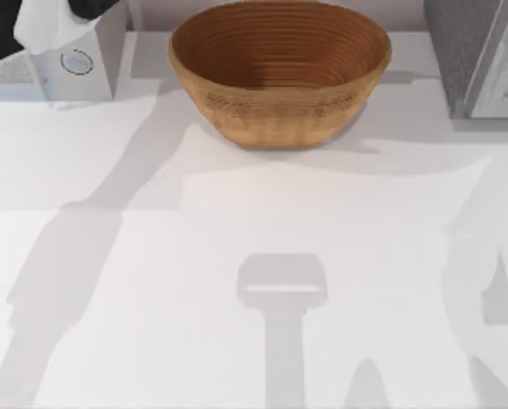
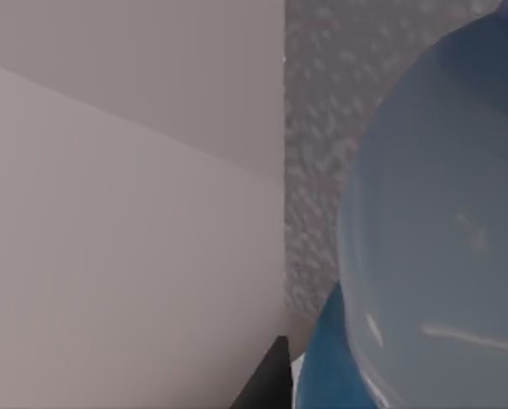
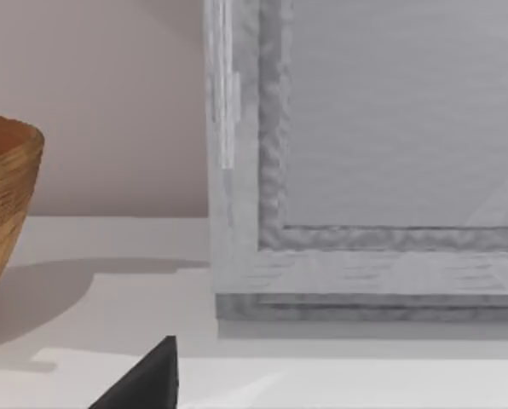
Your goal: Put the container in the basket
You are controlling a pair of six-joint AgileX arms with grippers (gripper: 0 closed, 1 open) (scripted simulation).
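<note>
Pressed close to the left wrist camera, the container (image 2: pixel 433 230) is seen, clear above, blue below. Whether fingers are clamped on it cannot be told. Farther off, the basket (image 1: pixel 279 72) is set at the counter's (image 1: pixel 152 281) far edge, centre, between a white appliance (image 1: pixel 75 60) and a grey box (image 1: pixel 480 55).

left pincer (image 2: pixel 275 379) fingertip at frame edge, right pincer (image 3: pixel 147 379) likewise
</note>
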